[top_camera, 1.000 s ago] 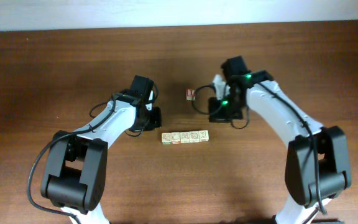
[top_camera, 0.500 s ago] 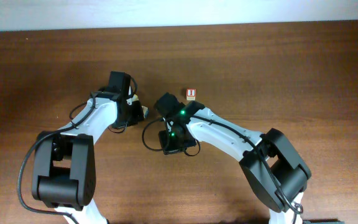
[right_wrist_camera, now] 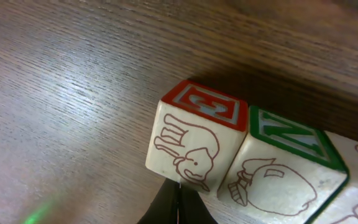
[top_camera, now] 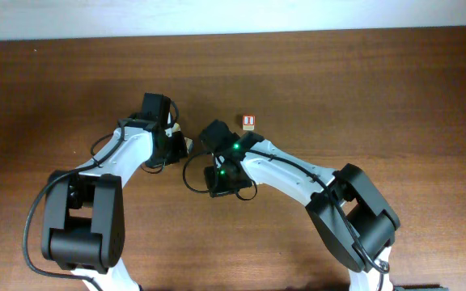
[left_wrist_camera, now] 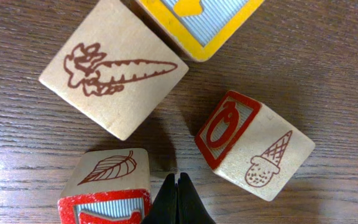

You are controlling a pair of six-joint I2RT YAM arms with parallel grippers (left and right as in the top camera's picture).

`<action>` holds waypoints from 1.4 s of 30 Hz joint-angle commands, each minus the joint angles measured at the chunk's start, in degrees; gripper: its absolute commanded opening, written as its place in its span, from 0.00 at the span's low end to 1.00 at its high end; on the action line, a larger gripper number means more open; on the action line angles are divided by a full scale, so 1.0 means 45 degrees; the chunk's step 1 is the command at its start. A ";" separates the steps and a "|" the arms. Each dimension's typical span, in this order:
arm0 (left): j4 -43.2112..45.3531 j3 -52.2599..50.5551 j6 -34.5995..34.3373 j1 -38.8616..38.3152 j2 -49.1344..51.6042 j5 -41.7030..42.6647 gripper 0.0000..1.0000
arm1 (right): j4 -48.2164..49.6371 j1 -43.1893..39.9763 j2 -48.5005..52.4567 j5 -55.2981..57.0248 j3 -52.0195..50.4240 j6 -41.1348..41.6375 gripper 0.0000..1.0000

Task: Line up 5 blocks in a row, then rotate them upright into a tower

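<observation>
In the left wrist view four blocks lie loosely apart: a carrot block [left_wrist_camera: 114, 65], a yellow-framed block [left_wrist_camera: 197, 18] at the top edge, a red "O" block with an ice cream [left_wrist_camera: 253, 149], and a leaf block with a red face [left_wrist_camera: 107, 186]. My left gripper [left_wrist_camera: 178, 183] is shut and empty, its tips between the leaf block and the "O" block. In the right wrist view an elephant block [right_wrist_camera: 194, 140] stands in a row against a green "N" block [right_wrist_camera: 284, 168]. My right gripper [right_wrist_camera: 178, 190] is shut, tips at the elephant face. Overhead, both arms hide the blocks.
A small cube with a red-framed white face and red "I" [top_camera: 248, 122] stands alone behind the right arm. The left gripper [top_camera: 176, 147] and right gripper [top_camera: 227, 182] work close together at mid-table. A pale wall edge [top_camera: 233, 16] runs along the far side.
The right arm has swung left and now covers the row of blocks that showed a second ago. The left arm has shifted left. Little has moved in the last half second.
</observation>
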 commanded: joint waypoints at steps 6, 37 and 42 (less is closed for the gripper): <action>-0.0024 -0.0083 -0.0175 0.0005 -0.0005 -0.0087 0.01 | 0.0219 0.0034 0.0126 0.0525 0.0083 0.0131 0.04; -0.0063 -0.0083 -0.1132 0.0117 -0.0005 -0.0107 0.00 | 0.0957 -0.0291 0.0821 0.1885 0.1700 -0.0631 0.04; -0.0068 -0.0083 -0.1127 0.0117 -0.0005 -0.0102 0.00 | 0.0753 -0.0291 0.0821 0.1889 0.1700 -0.0636 0.04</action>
